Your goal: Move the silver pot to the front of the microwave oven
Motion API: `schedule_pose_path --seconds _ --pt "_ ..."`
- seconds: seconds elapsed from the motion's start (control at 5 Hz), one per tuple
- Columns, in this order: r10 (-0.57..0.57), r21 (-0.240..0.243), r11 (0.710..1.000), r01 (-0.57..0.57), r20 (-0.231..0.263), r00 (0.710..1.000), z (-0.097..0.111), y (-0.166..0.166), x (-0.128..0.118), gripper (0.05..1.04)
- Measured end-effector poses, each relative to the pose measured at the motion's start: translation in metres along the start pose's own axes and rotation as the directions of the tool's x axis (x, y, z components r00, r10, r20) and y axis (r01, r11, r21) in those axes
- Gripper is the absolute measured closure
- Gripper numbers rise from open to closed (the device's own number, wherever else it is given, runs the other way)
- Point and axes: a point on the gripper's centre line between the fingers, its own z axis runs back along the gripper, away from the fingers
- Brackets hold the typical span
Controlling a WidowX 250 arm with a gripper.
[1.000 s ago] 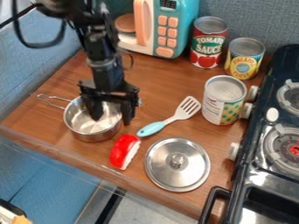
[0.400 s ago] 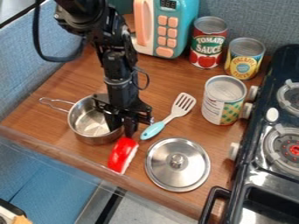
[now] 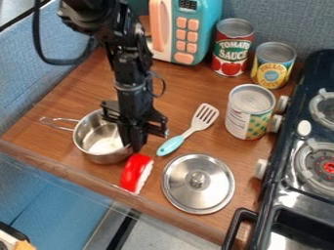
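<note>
My black two-finger gripper (image 3: 135, 148) pinches the round silver metal pot (image 3: 98, 157) by its rim: purchase, I reckon, for reaching that teal toy microwave (image 3: 207, 27) beyond!

The red can (image 3: 231, 51) is showing "TOMATO SAUCE" on its label; the yellow-labelled can (image 3: 271, 72) is reading "PINEAPPLE" — the word below is blurring. The microwave (image 3: 184, 33) is displaying digits too small to tell, and the nearer can (image 3: 246, 119) is carrying illegible print.

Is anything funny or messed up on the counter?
Nothing looks spilled or broken. One slightly funny thing: the lid lies flat on the counter instead of on the pot, and a red-and-white toy sits between them.
</note>
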Motion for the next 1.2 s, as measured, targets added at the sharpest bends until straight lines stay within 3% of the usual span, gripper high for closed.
schedule_pose_path --seconds 0.4,0.6,1.2 --pt "-0.189 0.012 0.982 0.189 0.060 0.980 0.045 -0.023 0.045 1.010" --pt "-0.252 0.027 0.968 0.251 0.061 0.966 0.049 -0.032 0.071 1.010" --pt "-0.260 0.065 0.963 0.261 -0.021 0.965 0.014 -0.015 0.106 1.010"
